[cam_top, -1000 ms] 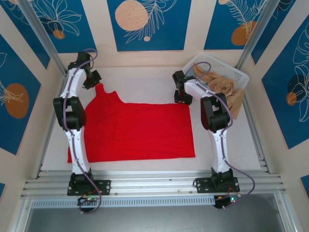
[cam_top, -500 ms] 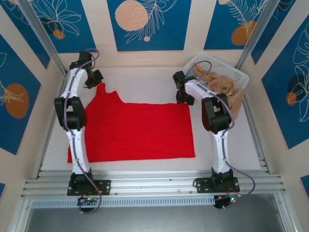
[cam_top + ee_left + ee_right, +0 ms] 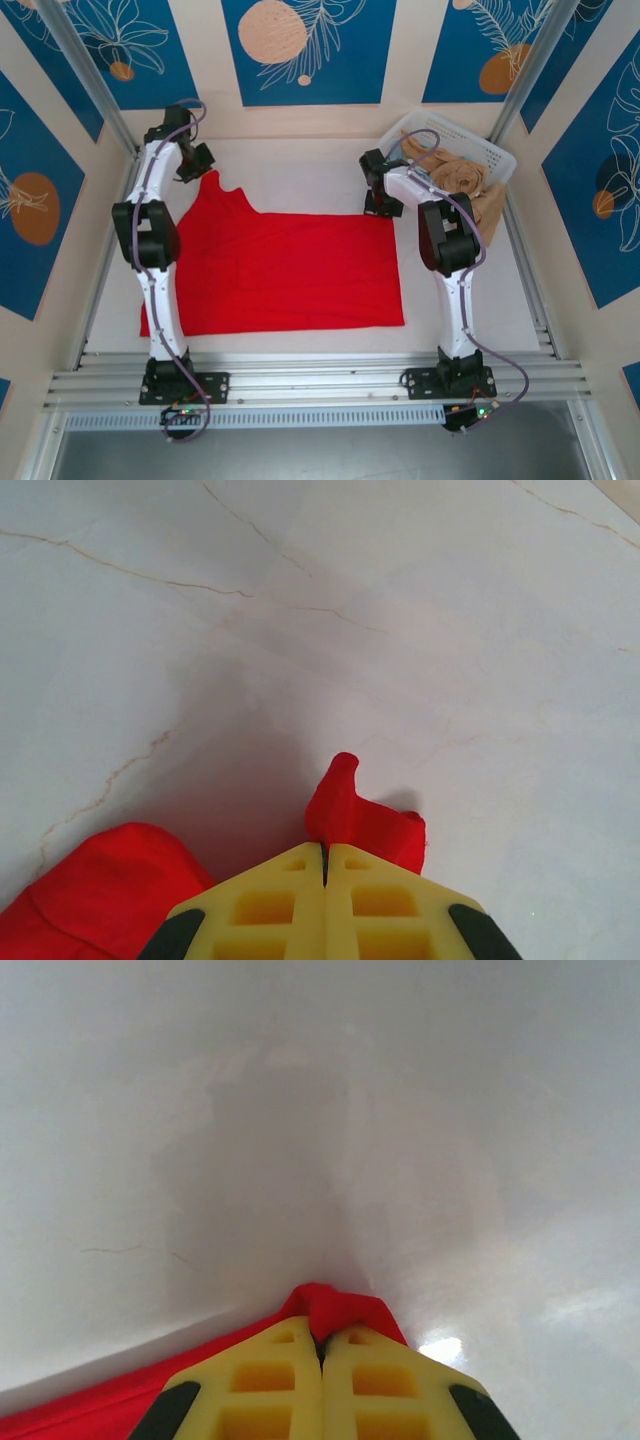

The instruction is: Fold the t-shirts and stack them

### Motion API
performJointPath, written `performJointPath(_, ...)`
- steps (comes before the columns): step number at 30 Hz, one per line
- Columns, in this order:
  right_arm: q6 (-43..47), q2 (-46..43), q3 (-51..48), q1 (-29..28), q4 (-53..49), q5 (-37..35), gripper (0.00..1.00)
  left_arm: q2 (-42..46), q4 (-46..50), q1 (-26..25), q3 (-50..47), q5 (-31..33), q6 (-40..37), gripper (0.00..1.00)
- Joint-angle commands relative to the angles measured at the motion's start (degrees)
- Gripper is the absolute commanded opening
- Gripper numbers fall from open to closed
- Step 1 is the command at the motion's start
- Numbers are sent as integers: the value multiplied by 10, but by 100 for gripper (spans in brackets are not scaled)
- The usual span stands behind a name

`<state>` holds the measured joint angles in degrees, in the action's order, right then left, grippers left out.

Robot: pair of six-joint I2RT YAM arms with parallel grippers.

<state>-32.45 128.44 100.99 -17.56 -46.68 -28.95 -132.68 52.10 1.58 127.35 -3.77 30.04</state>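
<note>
The left gripper [image 3: 325,852] is fully closed, its yellow fingers pressed together on a bunched nub of the red t-shirt [image 3: 280,270], which pokes out just past the tips. The right gripper [image 3: 320,1340] is closed the same way on a small peak of red cloth at the other far corner. How deep the cloth sits between the fingers is hidden.

From both sets of jaws the body of the shirt lies back toward the arm bases, flat on the table [image 3: 300,165], its long axis running across from one gripper to the other. Each arm holds its own corner, so neither is nearer, and the pinched edge spans between the 2. The coming move is probably a fold carrying this far edge back over the cloth toward the near hem, with both grippers lifting and travelling together.

Ahead of the jaws is bare table. A white basket [image 3: 495,150] of tan clothes [image 3: 455,178] sits just beyond and outward of the right gripper, off the likely fold path. The left arm's own links stand over the shirt's side edge and could drag the cloth
</note>
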Motion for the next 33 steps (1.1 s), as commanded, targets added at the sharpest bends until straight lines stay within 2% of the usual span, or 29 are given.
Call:
performJointPath(1, 24, -52, -25, 0, 29, 1, 0, 69, 24, -6, -22, 29, -1, 0)
performJointPath(7, 49, -131, -97, -17, 65, 23, 0, 194, 22, -5, -170, 75, 30, 0)
performJointPath(11, 35, -196, -154, -19, 71, 43, 0, 304, -4, -4, -296, 93, 50, 0)
performJointPath(19, -11, -319, -276, -24, 60, 88, 0, 503, 14, -1, -479, 144, 77, 0)
performJointPath(26, -31, -367, -363, -33, 51, 108, 0, 657, 71, 1, -613, 208, 113, 0)
performJointPath(33, -38, -378, -404, -37, 47, 113, 0, 756, 107, 1, -704, 221, 143, 0)
